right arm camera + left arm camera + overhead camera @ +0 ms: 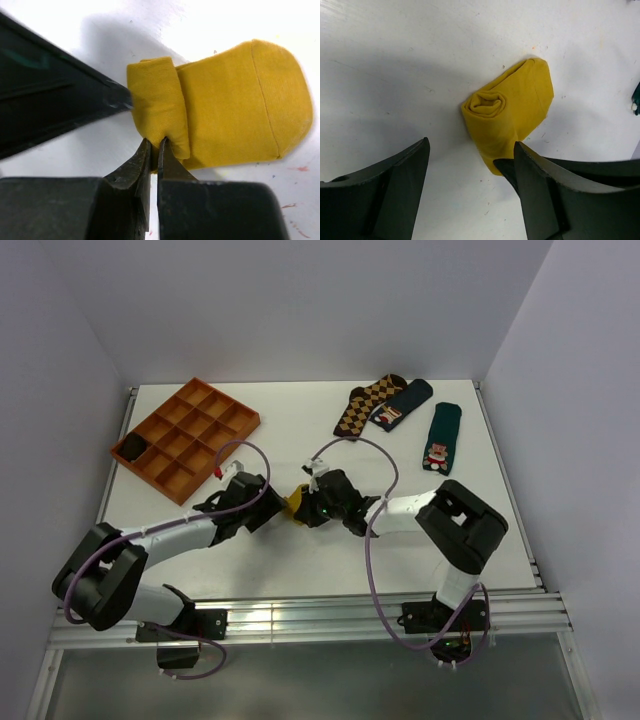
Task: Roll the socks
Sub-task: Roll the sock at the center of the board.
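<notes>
Two arms meet mid-worktop (300,430) in top view, yellow sock (296,504) between left end effector (270,502) and right end effector (314,508); tray (247,423) sits back left. Left wrist: left end effector (472,145) wide apart, sock (510,110) part-rolled just ahead, one finger (540,185) at its near edge. Right wrist: right end effector (154,146) nearly closed, pinching roll's edge; rest of sock (235,110) lies flat to the right.

My fingers (395,190) stand spread apart over the white table (395,60). The mustard sock (515,110), rolled with its spiral end showing, lies just ahead, its near edge at one fingertip.
</notes>
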### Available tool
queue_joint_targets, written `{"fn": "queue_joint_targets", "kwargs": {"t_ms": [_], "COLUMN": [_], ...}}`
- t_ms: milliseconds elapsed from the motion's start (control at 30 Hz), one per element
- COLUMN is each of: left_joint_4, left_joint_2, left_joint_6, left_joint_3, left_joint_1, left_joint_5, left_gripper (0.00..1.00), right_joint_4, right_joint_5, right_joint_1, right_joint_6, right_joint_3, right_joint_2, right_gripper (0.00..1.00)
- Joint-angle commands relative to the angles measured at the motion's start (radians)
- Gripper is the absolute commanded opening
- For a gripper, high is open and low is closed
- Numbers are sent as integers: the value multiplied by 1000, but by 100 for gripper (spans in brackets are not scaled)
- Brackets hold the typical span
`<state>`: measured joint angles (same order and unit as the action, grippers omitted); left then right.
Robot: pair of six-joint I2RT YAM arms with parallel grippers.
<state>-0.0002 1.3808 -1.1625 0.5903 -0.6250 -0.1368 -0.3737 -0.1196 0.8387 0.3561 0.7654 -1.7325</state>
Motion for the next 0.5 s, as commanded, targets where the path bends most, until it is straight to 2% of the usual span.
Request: {"fn": "queue_joint_targets", "kwargs": {"t_ms": [0, 233, 467], "left_joint_4": [46, 86, 132], "left_joint_2": [-40, -6, 29], "left_joint_6": [-25, -9, 1], "left_joint_3": [-20, -18, -23], "left_joint_1": [8, 8, 8], "left_joint_5": [-29, 6, 32], "left_gripper": [73, 72, 67], "right_joint_4": [69, -117, -114], "right_joint_5": [-187, -391, -480], "right_joint_1": [-77, -185, -231], "right_joint_6": [158, 334, 383], "right_joint_3": [-78, -149, -132], "right_joint_2": [-51, -139, -217], "right_gripper": [0, 0, 0]}}
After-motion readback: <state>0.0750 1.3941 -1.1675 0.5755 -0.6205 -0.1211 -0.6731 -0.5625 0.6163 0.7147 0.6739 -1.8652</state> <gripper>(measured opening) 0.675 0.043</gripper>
